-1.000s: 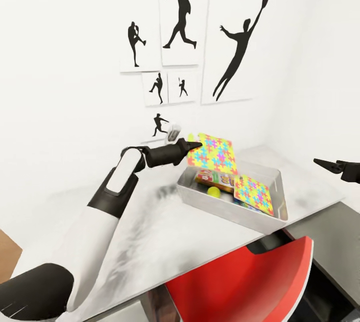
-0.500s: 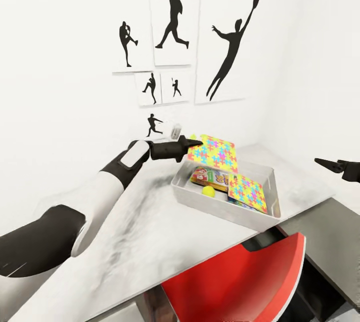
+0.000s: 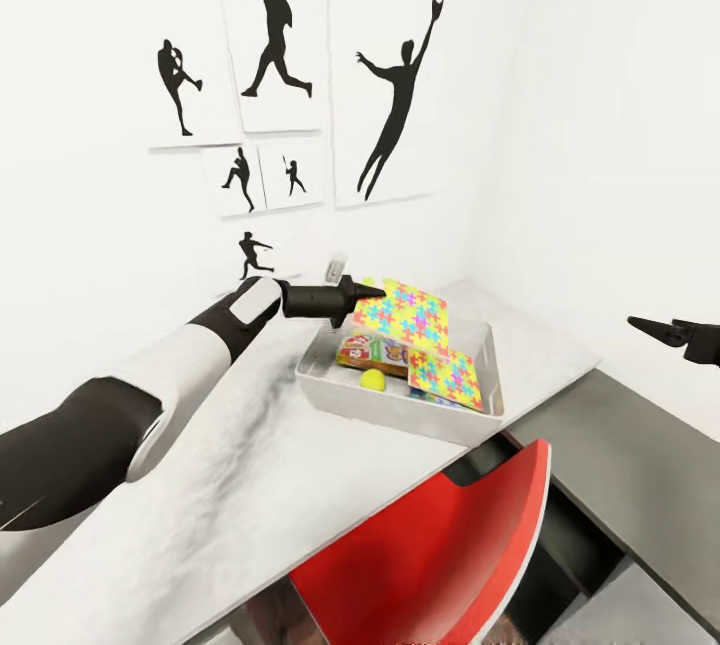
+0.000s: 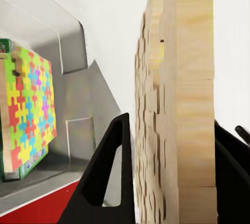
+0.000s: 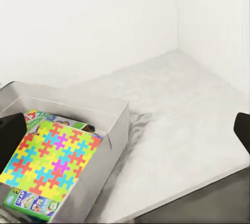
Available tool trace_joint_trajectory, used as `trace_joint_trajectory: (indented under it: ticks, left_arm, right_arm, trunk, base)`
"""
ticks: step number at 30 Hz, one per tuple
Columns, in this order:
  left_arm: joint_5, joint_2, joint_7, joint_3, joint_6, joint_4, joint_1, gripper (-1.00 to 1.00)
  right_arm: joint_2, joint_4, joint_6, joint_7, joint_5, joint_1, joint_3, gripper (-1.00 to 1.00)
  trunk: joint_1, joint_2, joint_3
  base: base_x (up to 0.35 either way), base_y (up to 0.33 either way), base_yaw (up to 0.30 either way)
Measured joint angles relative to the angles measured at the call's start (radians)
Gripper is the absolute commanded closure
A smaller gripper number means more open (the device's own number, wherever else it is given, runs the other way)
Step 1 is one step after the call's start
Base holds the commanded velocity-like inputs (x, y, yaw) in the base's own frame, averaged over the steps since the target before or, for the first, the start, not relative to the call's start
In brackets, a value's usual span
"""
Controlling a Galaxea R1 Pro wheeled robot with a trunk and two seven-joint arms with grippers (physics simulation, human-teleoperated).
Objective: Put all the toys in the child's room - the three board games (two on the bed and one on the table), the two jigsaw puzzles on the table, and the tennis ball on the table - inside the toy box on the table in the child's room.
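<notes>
- Puzzle in hand (image 3: 402, 308): thin flat square of bright interlocking pieces, pinched by its edge in the left claw (image 3: 352, 292), held tilted above the far-left corner of the toy box (image 3: 400, 405); left wrist view shows its pale wooden edge (image 4: 177, 109) clamped between the two black fingers (image 4: 107, 177)
- Handling, as a judgement: light, stiff as one sheet but built of joined pieces, so likely to flex or shed pieces if squeezed hard or knocked; edge grip gives little hold, slip or swing is the risk; best held near mid-edge and laid down flat, low over the box, not dropped from height
- Second puzzle (image 3: 445, 378): already in the box, leaning against the near-right wall on top of other things; right wrist view has it lying over a printed game box (image 5: 26, 200)
- Tennis ball (image 3: 375, 381): small, yellow-green, in the box beside a colourful board game (image 3: 372, 353)
- Toy box sits on the pale counter (image 3: 250, 465), near the wall corner; red chair (image 3: 440, 555) tucked at the near edge
- Right claw (image 3: 668, 330): well apart from the box, off to the right, tips wide open with nothing in them
- Wall behind carries black sports silhouettes (image 3: 275, 35)
</notes>
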Motion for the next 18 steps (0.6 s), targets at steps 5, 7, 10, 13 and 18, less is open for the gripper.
trace_joint_trajectory:
  ticks: [5,7,10,13,18]
  left_arm:
    - [0.021,-0.007,0.186,0.008,0.031,0.020,-0.068,1.00]
    - [0.033,-0.007,0.216,0.009,0.034,0.029,-0.077,1.00]
    - [0.041,-0.003,0.236,0.008,0.032,0.055,-0.079,1.00]
    - [0.043,0.003,0.242,0.008,0.023,0.064,-0.078,1.00]
    - [0.037,0.037,0.263,0.006,-0.016,0.074,-0.076,1.00]
  right_arm:
    - [-0.001,0.000,0.000,0.059,0.000,-0.001,-0.001,-1.00]
    - [-0.001,0.000,0.000,0.066,0.000,0.000,-0.002,-1.00]
    - [-0.001,0.000,0.000,0.070,0.000,-0.001,-0.002,-1.00]
    - [-0.001,0.000,0.000,0.072,0.000,0.000,-0.002,-1.00]
    - [-0.001,0.000,0.000,0.072,0.000,-0.001,-0.002,-1.00]
  trunk:
    - [0.000,0.000,-0.001]
    - [0.000,0.000,-0.001]
    - [0.000,0.000,-0.002]
    - [0.000,0.000,-0.003]
    - [0.000,0.000,-0.003]
  base:
    - [0.000,0.000,-0.283]
    - [0.000,0.000,-0.274]
    - [0.000,0.000,-0.226]
    - [0.000,0.000,-0.092]
    - [0.000,0.000,-0.026]
